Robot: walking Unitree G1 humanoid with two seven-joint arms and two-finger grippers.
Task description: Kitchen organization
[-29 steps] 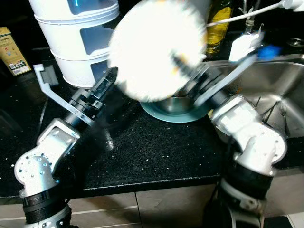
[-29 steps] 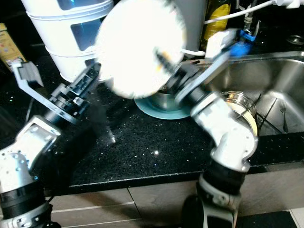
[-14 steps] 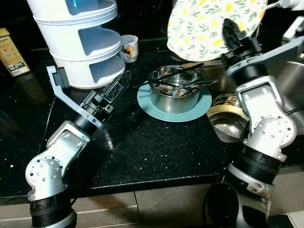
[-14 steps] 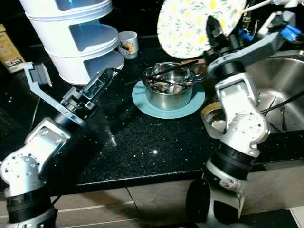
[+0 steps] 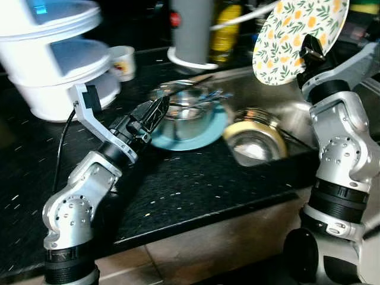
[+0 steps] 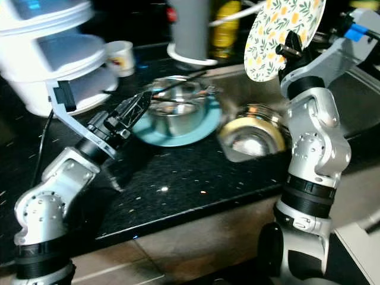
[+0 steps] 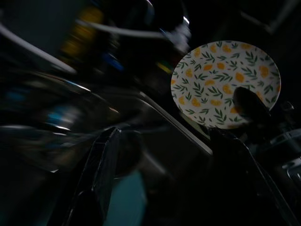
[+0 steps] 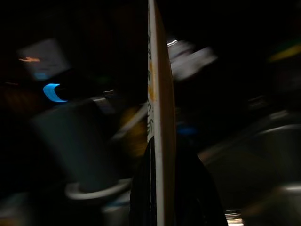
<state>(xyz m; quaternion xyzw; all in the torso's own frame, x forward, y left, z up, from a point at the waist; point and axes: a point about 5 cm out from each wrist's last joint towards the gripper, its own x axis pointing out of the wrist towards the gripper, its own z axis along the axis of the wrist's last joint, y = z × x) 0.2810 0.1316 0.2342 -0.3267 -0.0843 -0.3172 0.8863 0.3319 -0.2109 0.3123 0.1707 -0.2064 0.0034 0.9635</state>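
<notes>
Mid-carry: right gripper clamped on plate above sink; left gripper parted, empty; next, setting plate down gently

blur: steel bowl smeared, contents unreadable | cut off: patterned plate top edge | dark: right wrist surroundings indistinct

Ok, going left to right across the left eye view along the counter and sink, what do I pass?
White tiered container → small mug → left gripper → teal plate with steel bowl → steel pot → patterned plate in the right gripper.
</notes>
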